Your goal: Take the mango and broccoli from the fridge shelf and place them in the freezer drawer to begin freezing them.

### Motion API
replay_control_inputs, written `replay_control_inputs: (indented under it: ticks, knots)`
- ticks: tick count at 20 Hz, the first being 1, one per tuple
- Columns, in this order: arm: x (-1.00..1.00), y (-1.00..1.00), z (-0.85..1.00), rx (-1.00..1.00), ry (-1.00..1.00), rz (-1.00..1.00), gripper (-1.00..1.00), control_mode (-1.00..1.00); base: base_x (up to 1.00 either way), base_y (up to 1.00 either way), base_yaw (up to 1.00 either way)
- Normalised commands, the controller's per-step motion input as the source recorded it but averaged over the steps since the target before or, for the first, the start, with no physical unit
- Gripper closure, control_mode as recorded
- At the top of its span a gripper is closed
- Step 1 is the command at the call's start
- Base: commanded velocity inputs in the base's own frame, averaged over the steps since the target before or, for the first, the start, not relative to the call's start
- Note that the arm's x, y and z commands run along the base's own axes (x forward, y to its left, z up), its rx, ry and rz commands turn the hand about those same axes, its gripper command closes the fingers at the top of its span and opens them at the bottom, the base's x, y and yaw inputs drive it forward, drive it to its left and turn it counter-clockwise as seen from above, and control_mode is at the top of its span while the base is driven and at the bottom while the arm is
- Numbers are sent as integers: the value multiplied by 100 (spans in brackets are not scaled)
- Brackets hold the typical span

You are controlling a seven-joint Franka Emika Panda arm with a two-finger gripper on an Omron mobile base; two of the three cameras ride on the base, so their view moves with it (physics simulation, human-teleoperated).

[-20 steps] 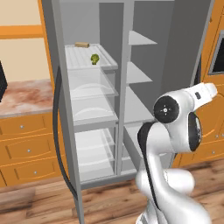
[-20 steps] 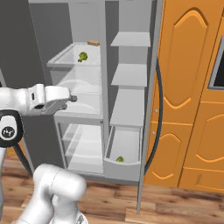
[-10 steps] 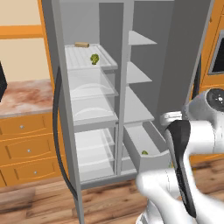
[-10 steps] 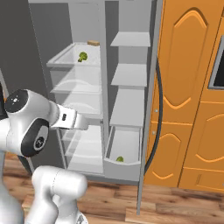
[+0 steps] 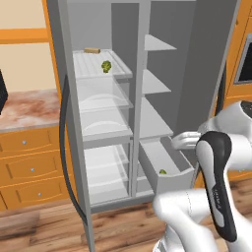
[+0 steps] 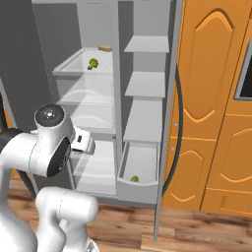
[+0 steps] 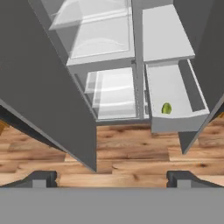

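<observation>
1. The mango [image 7: 166, 108] is seen lying inside the pulled-out freezer drawer [image 7: 174, 124], close to its front wall; the same yellow-green fruit is visible at the drawer's front in the left base view [image 5: 162, 172] and the right base view [image 6: 135, 179]. That half of the task is judged done.

2. The broccoli [image 5: 106, 66] is found on the fridge shelf [image 5: 114, 74], the upper glass-like panel of the left compartment, with a tan block [image 5: 92, 50] lying behind it and apart from it. From the right it is seen at the same place [image 6: 92, 63].

3. The gripper [image 7: 112, 177] is held low in front of the open fridge. Its two fingertips [image 7: 41, 178] are spread wide at the bottom corners of the hand view, and nothing is held between them.

4. The deciding relation is judged to be height: the broccoli lies well above the gripper and to the left of the drawer, deeper in the cabinet. A lift and a reach up and leftward would be called for.

5. The broccoli is a rounded clump with no clear long axis, so little wrist alignment is thought necessary.
</observation>
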Motion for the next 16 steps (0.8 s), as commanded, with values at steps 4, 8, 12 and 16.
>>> replay_control_inputs:
  ticks: [4, 8, 12, 16]
  knots:
    - [0, 1, -17, 0, 6, 0, -100, -100, 0, 0, 0]
    - [34, 15, -20, 0, 13, 6, -100, -100, 0, 0, 0]
    - [38, 6, -10, 2, 7, 8, -100, 100, 32, 0, 7]
    - [0, 0, 0, 0, 0, 0, -100, 100, 48, 4, 13]
